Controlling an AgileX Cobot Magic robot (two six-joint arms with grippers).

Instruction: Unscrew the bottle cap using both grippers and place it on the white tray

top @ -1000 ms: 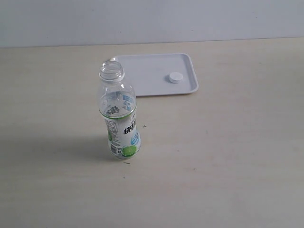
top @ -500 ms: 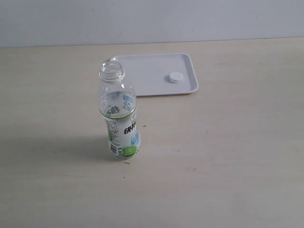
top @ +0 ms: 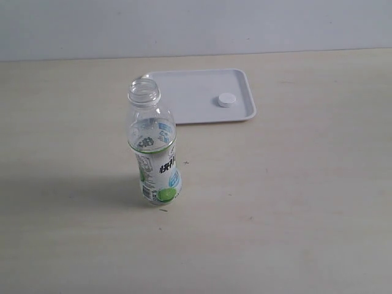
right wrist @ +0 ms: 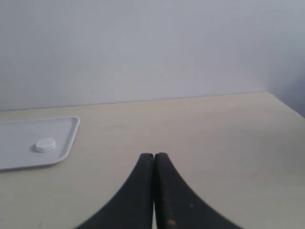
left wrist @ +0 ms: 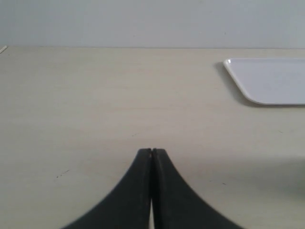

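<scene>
The clear bottle (top: 154, 150) with its white, green and blue label stands upright on the table, its neck open with no cap on it. The white bottle cap (top: 226, 100) (right wrist: 45, 145) lies on the white tray (top: 202, 113) (left wrist: 267, 81) (right wrist: 19, 138) behind the bottle, near the tray's right side. Neither arm shows in the exterior view. My left gripper (left wrist: 152, 151) is shut and holds nothing, hovering over bare table. My right gripper (right wrist: 154, 156) is likewise shut and holds nothing, well away from the tray.
A pale wooden table (top: 294, 202) runs to a light wall (top: 196, 24) at the back. The table's right edge (right wrist: 286, 102) shows in the right wrist view.
</scene>
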